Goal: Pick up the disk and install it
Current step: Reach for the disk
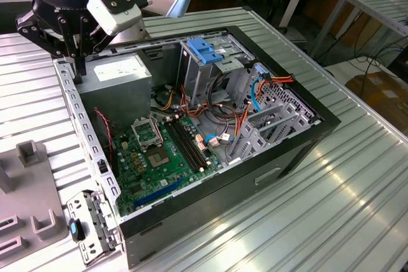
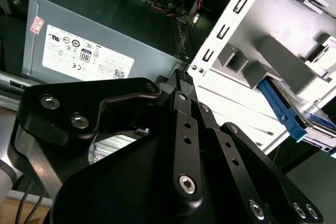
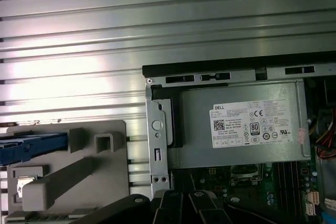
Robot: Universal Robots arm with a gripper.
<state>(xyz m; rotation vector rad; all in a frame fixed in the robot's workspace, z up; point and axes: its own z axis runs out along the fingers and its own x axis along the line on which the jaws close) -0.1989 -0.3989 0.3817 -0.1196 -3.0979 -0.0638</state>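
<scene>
The disk shows in both wrist views as a blue plastic side rail (image 2: 282, 106) with a silver body (image 2: 319, 125) behind it. It rests in a grey fixture (image 3: 79, 171) beside the computer case, and its blue rail (image 3: 32, 147) sticks out there too. My black gripper (image 1: 80, 68) hangs over the case's corner at the exterior view's left, next to the grey box with the white sticker (image 1: 118, 78). The fingers (image 2: 181, 77) are shut with nothing between them.
The open computer case (image 1: 299, 151) lies on a ribbed metal table (image 1: 306, 221), with a green board (image 1: 159, 151), cables and a metal cage with a light-blue latch (image 1: 204, 52) inside. A grey fixture (image 1: 25, 183) stands at the exterior view's left.
</scene>
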